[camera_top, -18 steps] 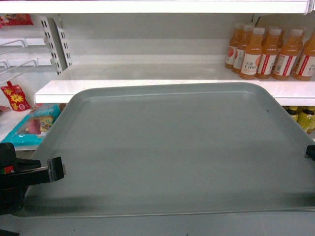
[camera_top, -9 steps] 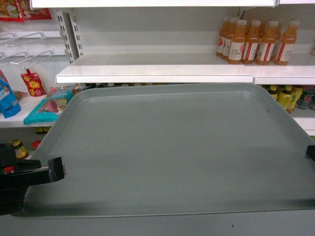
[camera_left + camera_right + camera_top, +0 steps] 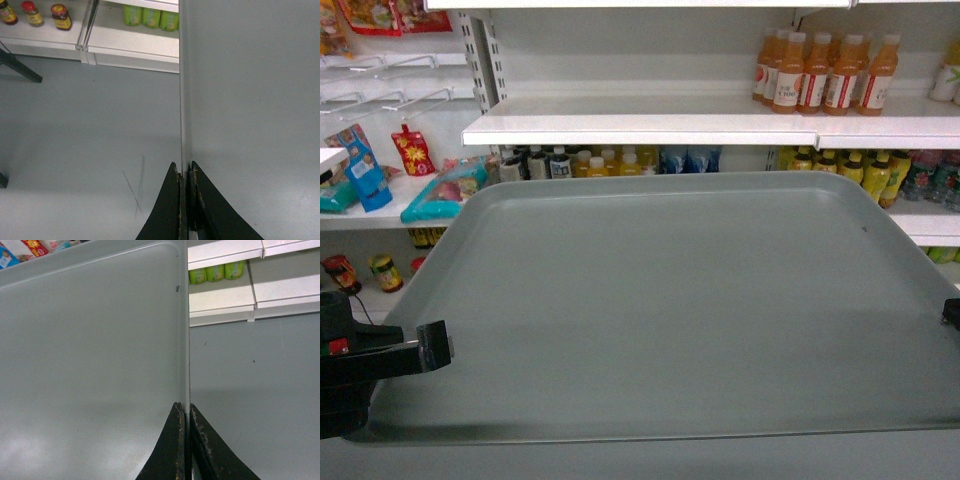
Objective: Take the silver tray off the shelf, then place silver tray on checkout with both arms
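Head view: both grippers (left (image 3: 438, 345), right (image 3: 950, 312)) pinch silver tray (image 3: 670, 300).

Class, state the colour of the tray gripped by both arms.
Matte grey-green; the silver tray shows best in the head view.

Matt, smooth grey-green silver tray (image 3: 680, 300); glossy white shelf (image 3: 640, 128) board.

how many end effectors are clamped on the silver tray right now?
2. The left end effector pinches the silver tray at its left rim; the right end effector pinches the right rim. In the head view the right one barely shows at the frame edge.
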